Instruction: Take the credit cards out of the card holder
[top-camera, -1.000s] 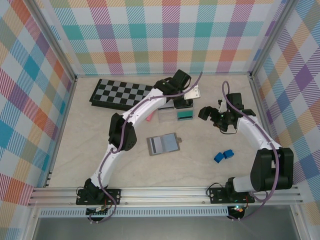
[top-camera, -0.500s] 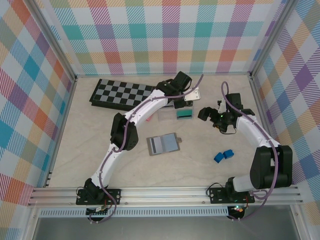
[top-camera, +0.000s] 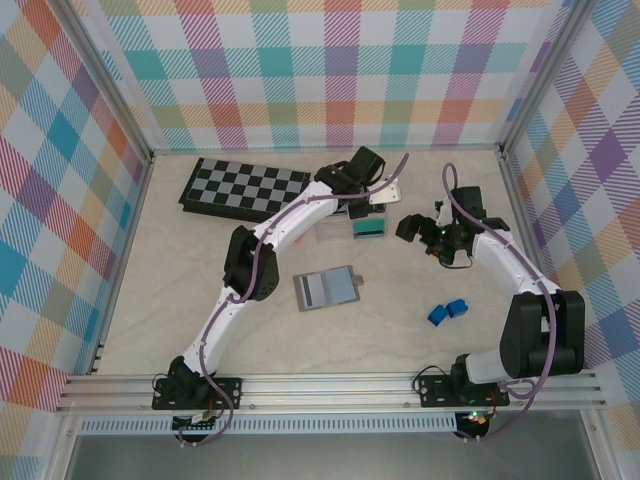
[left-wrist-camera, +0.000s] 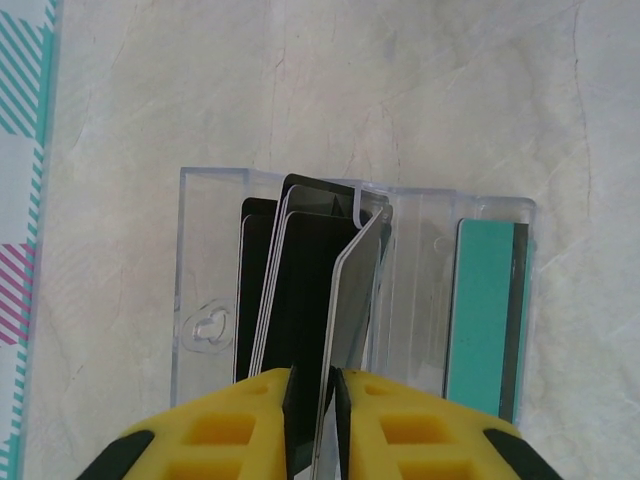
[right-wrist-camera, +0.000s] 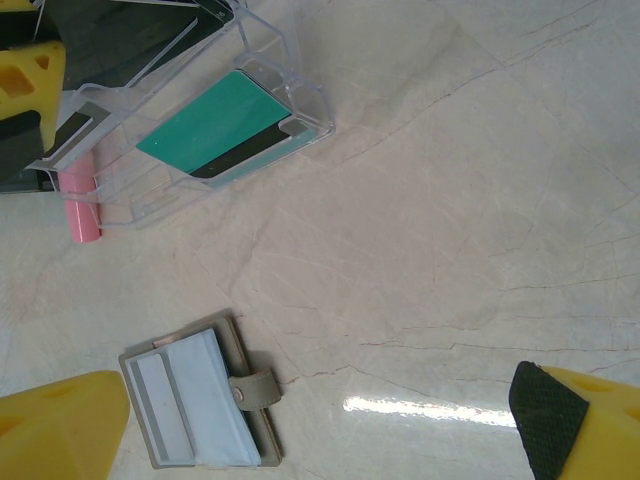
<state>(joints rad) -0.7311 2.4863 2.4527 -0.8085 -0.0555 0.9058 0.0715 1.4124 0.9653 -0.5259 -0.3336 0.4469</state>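
The card holder (top-camera: 326, 289) lies open on the table, grey with a strap tab, and is also in the right wrist view (right-wrist-camera: 195, 415). A teal-green credit card (left-wrist-camera: 483, 300) lies in the right part of a clear plastic box (left-wrist-camera: 210, 260). Several black cards (left-wrist-camera: 300, 290) stand in its left part. My left gripper (left-wrist-camera: 315, 420) hangs over the box with its jaws a narrow gap apart. A grey, light-edged card (left-wrist-camera: 355, 290) stands between them, leaning on the right pad with a dark gap on its left. My right gripper (top-camera: 428, 240) stands wide open to the right of the box, holding nothing.
A folded checkerboard (top-camera: 245, 187) lies at the back left. A pink stick (right-wrist-camera: 78, 195) lies by the box's left end. Two small blue pieces (top-camera: 448, 311) sit at the front right. Checked walls close in the table on three sides.
The left gripper has brought the grey card down into the clear box and its jaws have eased apart. The right arm has stayed put.
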